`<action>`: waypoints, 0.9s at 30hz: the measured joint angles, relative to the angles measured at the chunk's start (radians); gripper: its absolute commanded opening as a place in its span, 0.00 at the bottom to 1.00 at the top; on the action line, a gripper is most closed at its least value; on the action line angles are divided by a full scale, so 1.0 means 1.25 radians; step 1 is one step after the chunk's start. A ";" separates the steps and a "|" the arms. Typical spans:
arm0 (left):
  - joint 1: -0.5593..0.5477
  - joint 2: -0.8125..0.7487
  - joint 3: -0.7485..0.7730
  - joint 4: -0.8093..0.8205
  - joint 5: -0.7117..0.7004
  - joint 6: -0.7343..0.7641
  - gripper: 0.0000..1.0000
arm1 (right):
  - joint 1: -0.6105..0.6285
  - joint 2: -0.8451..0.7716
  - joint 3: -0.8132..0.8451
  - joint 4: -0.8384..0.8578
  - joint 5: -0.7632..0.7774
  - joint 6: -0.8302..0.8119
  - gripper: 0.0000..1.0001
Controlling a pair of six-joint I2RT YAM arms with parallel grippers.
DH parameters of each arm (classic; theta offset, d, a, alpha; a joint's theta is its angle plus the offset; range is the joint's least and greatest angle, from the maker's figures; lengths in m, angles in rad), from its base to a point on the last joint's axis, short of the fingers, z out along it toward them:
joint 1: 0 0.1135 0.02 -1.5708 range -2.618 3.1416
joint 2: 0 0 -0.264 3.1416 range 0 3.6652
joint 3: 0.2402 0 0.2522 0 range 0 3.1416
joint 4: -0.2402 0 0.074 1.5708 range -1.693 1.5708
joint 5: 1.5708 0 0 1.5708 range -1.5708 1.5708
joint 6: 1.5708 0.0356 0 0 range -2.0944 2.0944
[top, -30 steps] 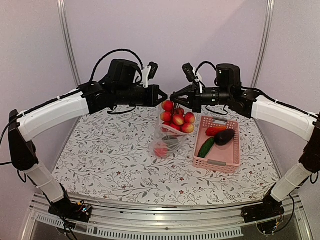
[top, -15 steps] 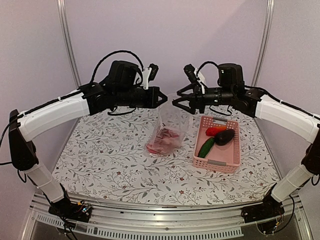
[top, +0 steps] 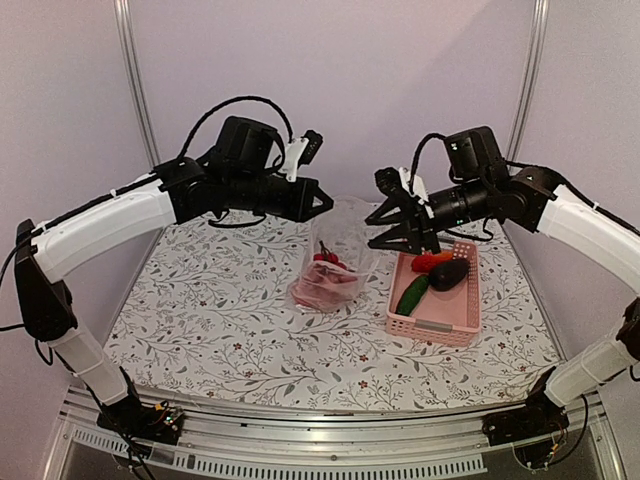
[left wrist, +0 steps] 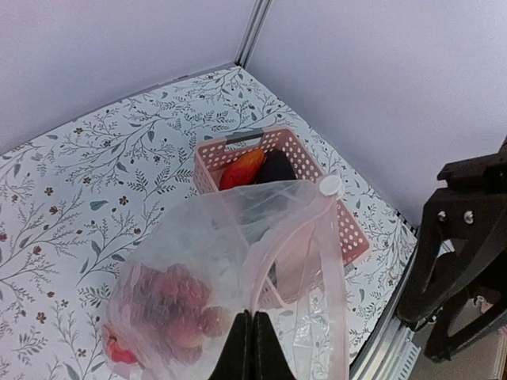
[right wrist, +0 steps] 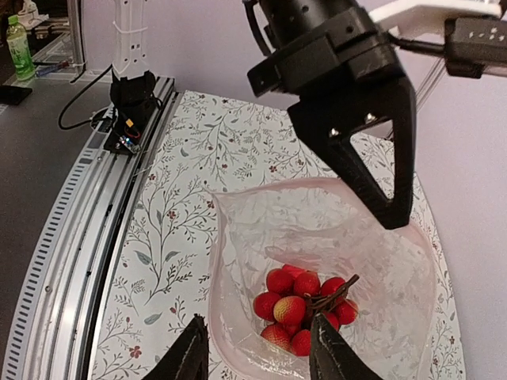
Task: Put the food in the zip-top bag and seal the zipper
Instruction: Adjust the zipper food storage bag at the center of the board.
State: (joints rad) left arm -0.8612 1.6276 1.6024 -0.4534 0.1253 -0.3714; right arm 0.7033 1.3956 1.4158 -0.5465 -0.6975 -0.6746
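Observation:
My left gripper [top: 322, 204] is shut on the top rim of the clear zip-top bag [top: 338, 250] and holds it hanging, mouth open; its closed fingertips [left wrist: 253, 342] pinch the rim. The cluster of red-yellow fruits [right wrist: 305, 305] lies inside the bag, also seen in the left wrist view [left wrist: 170, 305]. A small red item [left wrist: 119, 352] sits at the bag's bottom. The zipper strip [right wrist: 317, 184] runs along the mouth. My right gripper [top: 398, 226] is open and empty, just right of the bag. In its wrist view the open gripper [right wrist: 257, 356] looks into the mouth.
The pink slotted basket [top: 437, 322] stands right of the bag and holds the red-orange pepper [top: 430, 262], dark eggplant [top: 450, 273] and green cucumber [top: 411, 295]. The flowered table cover [top: 220, 310] spreads to the left and front. Walls close in at the back and sides.
The fruit cluster, held above the bag a second ago, now lies inside it. My right gripper has let go and moved right and down. The left gripper still holds the rim.

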 measured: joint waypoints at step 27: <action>0.037 0.001 0.024 -0.084 0.040 0.172 0.00 | 0.186 0.233 0.249 -0.240 0.325 -0.186 0.01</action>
State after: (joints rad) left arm -0.8150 1.6287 1.6325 -0.5587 0.1753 -0.1558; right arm 0.9360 1.6863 1.7275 -0.8459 -0.2909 -0.9070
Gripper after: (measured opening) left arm 0.006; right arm 0.004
